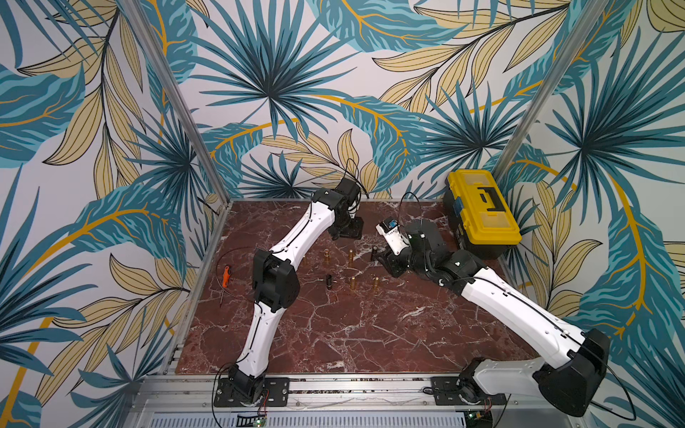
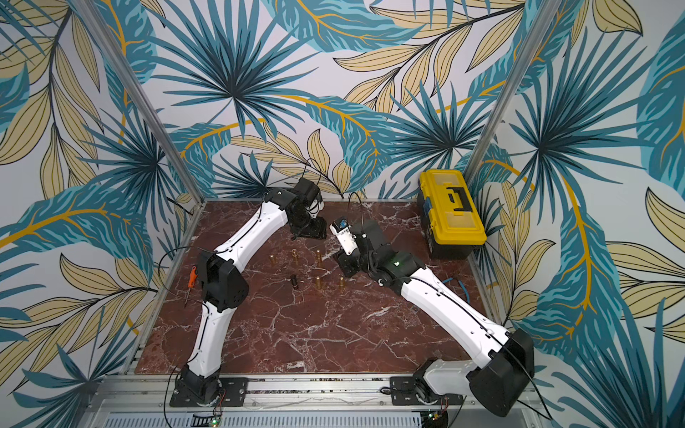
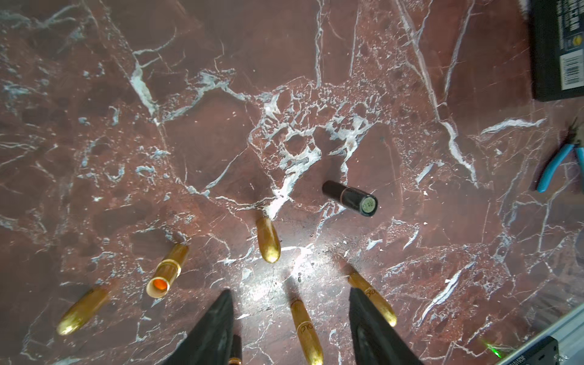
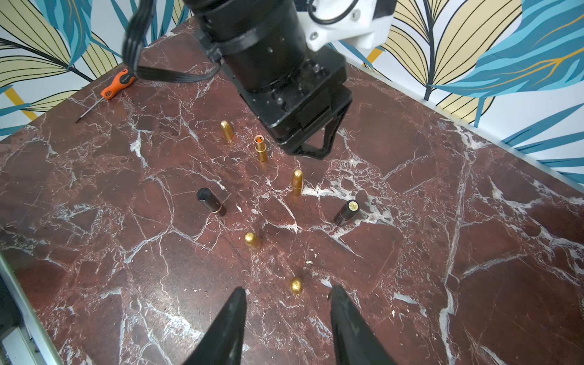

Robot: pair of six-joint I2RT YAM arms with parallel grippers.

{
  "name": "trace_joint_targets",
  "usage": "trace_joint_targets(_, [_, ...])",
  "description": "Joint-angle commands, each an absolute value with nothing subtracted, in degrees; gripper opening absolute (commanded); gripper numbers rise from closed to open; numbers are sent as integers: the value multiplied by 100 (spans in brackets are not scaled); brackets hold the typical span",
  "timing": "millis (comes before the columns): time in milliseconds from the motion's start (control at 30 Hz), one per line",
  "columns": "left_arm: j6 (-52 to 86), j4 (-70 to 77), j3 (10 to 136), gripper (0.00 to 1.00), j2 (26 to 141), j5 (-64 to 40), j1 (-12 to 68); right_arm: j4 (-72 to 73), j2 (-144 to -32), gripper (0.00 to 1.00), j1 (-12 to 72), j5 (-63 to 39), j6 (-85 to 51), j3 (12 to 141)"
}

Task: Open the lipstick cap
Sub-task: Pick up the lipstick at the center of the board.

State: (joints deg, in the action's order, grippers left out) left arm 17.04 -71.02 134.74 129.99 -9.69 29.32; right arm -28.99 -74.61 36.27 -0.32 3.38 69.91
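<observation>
L gripper (image 3: 289,290) hovers over counter (image 1: 333,333) toward back edge, jaws approx half apart, nothing held. R gripper (image 4: 289,287) part open too, empty. Uncapped lipstick (image 4: 260,147) stands upright just beside L gripper, mid-counter. Capped gold lipsticks (image 4: 297,181) & 2 black tubes (image 4: 210,200) stand near it.

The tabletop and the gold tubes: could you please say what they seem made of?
Tabletop: red-brown marble or marble-look laminate, judging by white veins; polished, given the glare. Gold tubes: metal or metallised plastic, glossy, with bright highlights.
</observation>
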Motion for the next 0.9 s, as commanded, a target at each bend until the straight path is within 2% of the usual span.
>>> trace_joint_targets(0, [1691, -7217, 13846, 60, 13105, -1050, 2863, -2900, -7407, 46, 3609, -166, 269, 6861])
trace_joint_targets(467, [1582, -7216, 13948, 58, 13932, -855, 2809, -2883, -7515, 46, 3610, -106, 245, 6890])
trace_joint_targets(867, [1600, -7220, 13646, 54, 13996, -535, 2988, -2822, -7505, 45, 3605, -74, 285, 6776])
